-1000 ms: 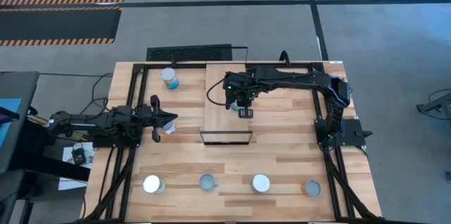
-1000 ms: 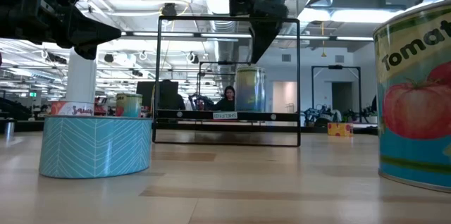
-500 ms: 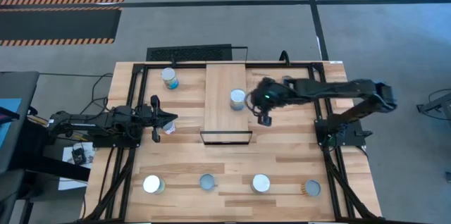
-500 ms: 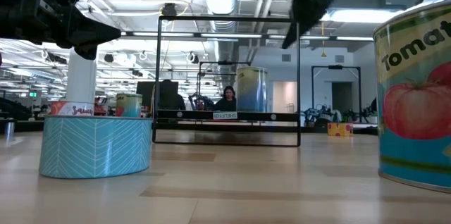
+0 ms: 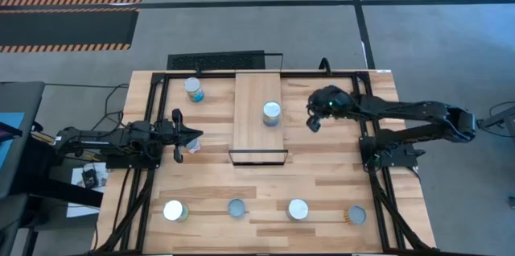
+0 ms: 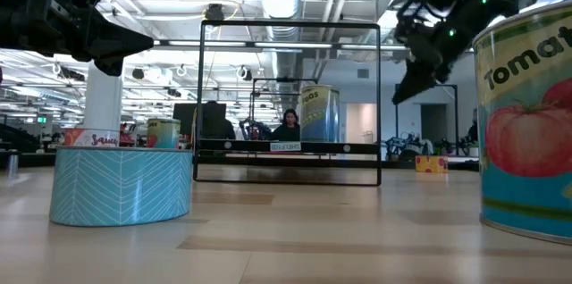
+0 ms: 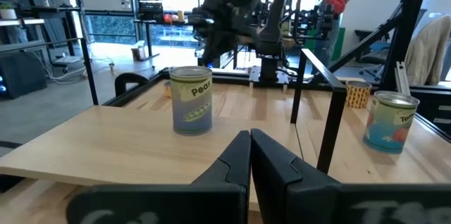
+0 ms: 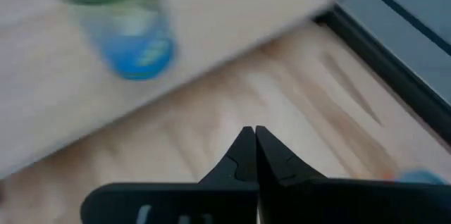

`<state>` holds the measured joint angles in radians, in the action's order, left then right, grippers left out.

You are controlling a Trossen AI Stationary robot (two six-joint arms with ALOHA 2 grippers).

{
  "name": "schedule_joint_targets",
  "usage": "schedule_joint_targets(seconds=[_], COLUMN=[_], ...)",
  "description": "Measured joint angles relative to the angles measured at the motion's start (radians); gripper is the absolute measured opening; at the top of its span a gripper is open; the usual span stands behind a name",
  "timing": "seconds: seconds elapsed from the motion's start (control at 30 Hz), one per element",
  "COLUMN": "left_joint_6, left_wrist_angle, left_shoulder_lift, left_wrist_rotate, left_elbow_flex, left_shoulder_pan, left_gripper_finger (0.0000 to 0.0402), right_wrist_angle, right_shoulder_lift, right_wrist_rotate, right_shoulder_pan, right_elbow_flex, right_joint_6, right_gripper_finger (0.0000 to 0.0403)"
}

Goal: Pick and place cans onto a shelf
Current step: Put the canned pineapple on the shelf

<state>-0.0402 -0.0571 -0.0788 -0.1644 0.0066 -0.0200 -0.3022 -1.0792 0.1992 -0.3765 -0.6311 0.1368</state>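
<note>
The shelf [image 5: 256,99] is a light board in a black frame in the middle of the table. One can [image 5: 272,113] stands upright on it, its green pea label [image 7: 192,101] showing in the left wrist view. My right gripper [image 5: 312,124] hangs shut to the right of the shelf, above the table and slanting down, clear of the can [image 8: 125,25]. My left gripper [image 5: 195,135] waits shut and level at the table's left. Several more cans stand along the near edge [image 5: 236,208], and one stands at the far left [image 5: 193,89].
The near-edge row holds a teal-patterned can [image 6: 121,182] and a tomato can [image 6: 529,123], both close to the low camera. Black frame rails [image 5: 378,175] run along both table sides. Bare planks [image 5: 322,167] lie between the shelf and the near row.
My right gripper has drawn away from above the can on the shelf toward the table's right edge, sinking a little and rolling as it went. The can has stayed upright on the shelf board.
</note>
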Motion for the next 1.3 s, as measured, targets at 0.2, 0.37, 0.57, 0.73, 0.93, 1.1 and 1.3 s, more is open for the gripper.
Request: schedule_joint_targets(seconds=[0.2, 0.37, 0.57, 0.73, 0.93, 1.1, 1.3], left_joint_6=[-0.003, -0.003, 0.0, 0.001, 0.002, 0.002, 0.002], left_wrist_angle=[0.0, 0.0, 0.0, 0.0, 0.0, 0.0, 0.0], left_shoulder_lift=[0.0, 0.0, 0.0, 0.0, 0.0, 0.0, 0.0], left_wrist_rotate=[0.0, 0.0, 0.0, 0.0, 0.0, 0.0, 0.002], left_elbow_flex=[0.0, 0.0, 0.0, 0.0, 0.0, 0.0, 0.0], left_shoulder_pan=[0.0, 0.0, 0.0, 0.0, 0.0, 0.0, 0.0], left_gripper_finger=[0.0, 0.0, 0.0, 0.0, 0.0, 0.0, 0.0], right_wrist_angle=[-0.046, -0.078, -0.09, -0.079, -0.074, -0.071, -0.044], right_shoulder_lift=[-0.047, -0.128, -0.235, -0.308, -0.39, -0.462, -0.477], right_wrist_rotate=[0.012, 0.007, 0.024, 0.089, 0.09, 0.092, 0.058], right_shoulder_pan=[-0.178, -0.29, -0.332, -0.333, -0.361, -0.399, -0.386], right_elbow_flex=[0.008, 0.008, 0.007, -0.034, -0.084, -0.102, -0.105], right_joint_6=[0.068, 0.099, 0.108, 0.117, 0.054, 0.036, -0.008], right_gripper_finger=[0.0009, 0.0043, 0.0114, 0.0179, 0.0203, 0.0168, 0.0068])
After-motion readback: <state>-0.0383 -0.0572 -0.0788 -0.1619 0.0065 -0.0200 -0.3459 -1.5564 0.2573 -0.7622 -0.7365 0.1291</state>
